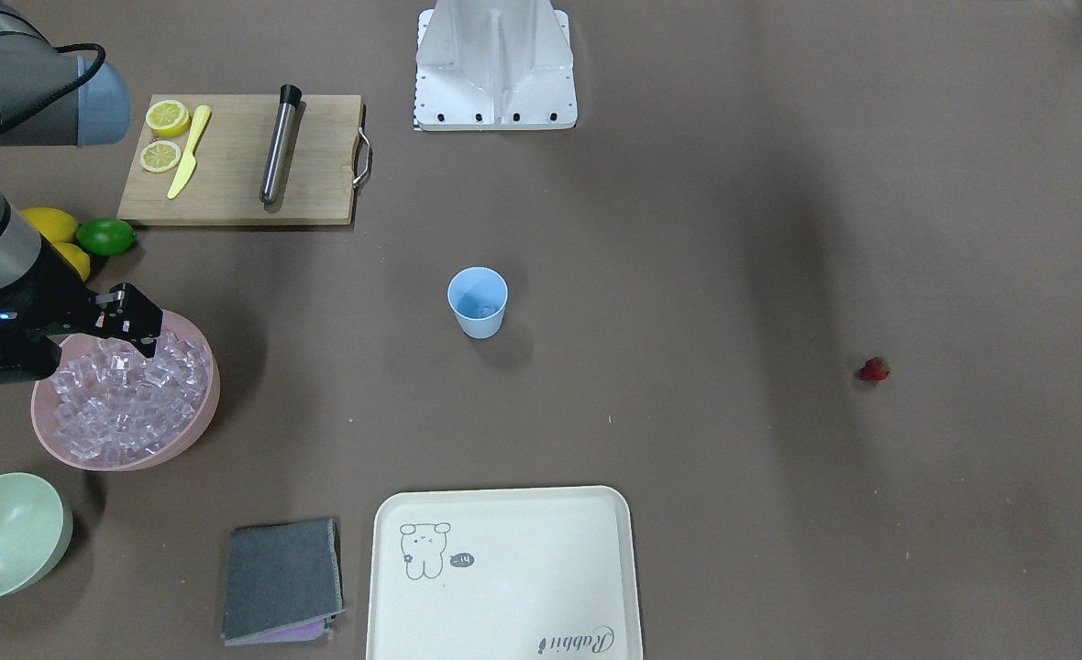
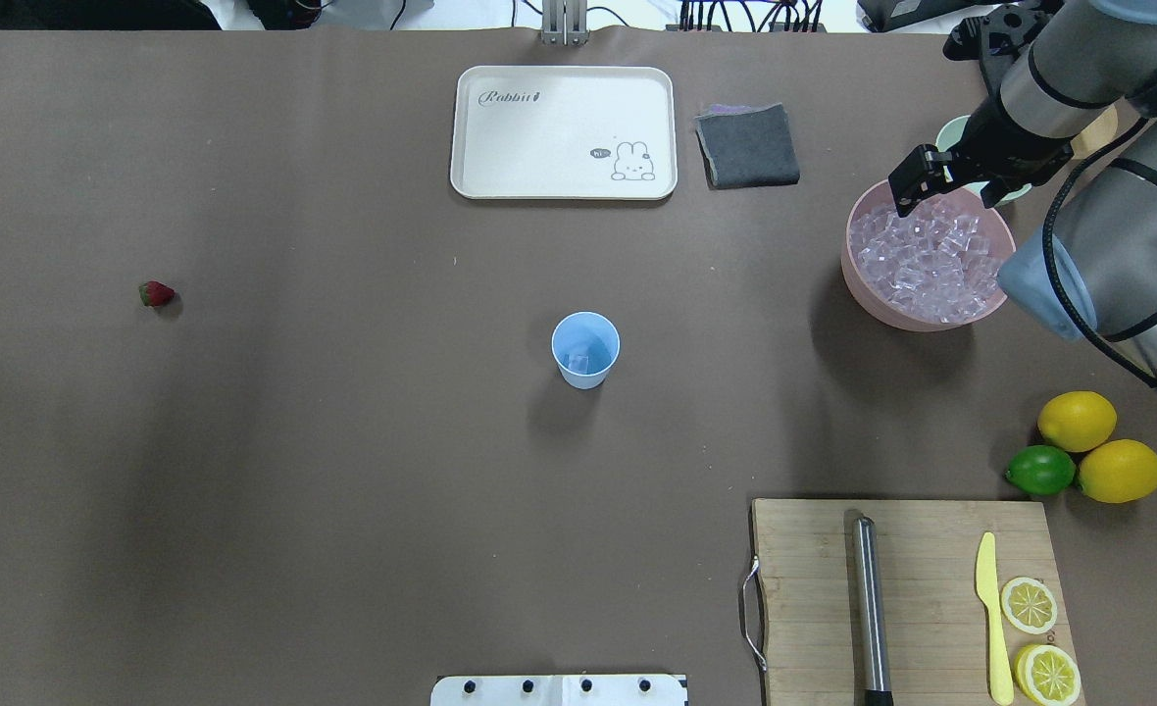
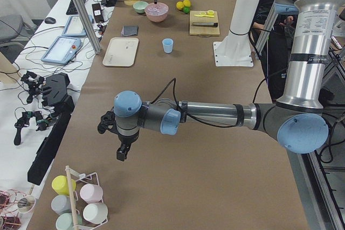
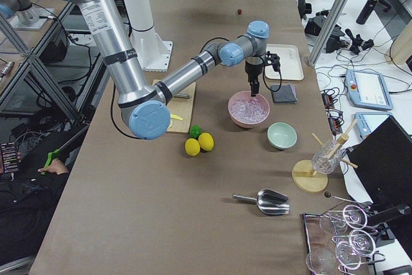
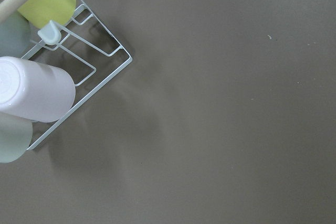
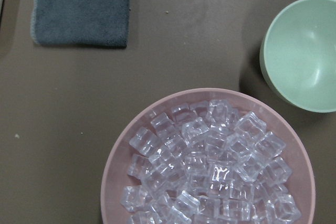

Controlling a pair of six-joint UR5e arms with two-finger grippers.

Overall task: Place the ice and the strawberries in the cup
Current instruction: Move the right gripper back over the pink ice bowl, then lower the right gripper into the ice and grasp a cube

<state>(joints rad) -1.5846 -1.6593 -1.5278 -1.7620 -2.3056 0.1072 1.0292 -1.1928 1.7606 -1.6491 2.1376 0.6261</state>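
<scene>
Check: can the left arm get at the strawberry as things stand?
Probably yes. The strawberry lies alone on bare table on the robot's left side, and the left arm hangs over that same end. Nothing visible blocks it.

Cream tray [image 2: 559,127], "Rabbit" in dark cursive script at one corner, small speech bubble reading "hi" beside a rabbit drawing [image 2: 631,162] at the opposite corner

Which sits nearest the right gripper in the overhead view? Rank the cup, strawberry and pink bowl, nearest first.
From the right gripper:
1. pink bowl, just beneath it, right side.
2. cup, table centre.
3. strawberry, far left side.
</scene>
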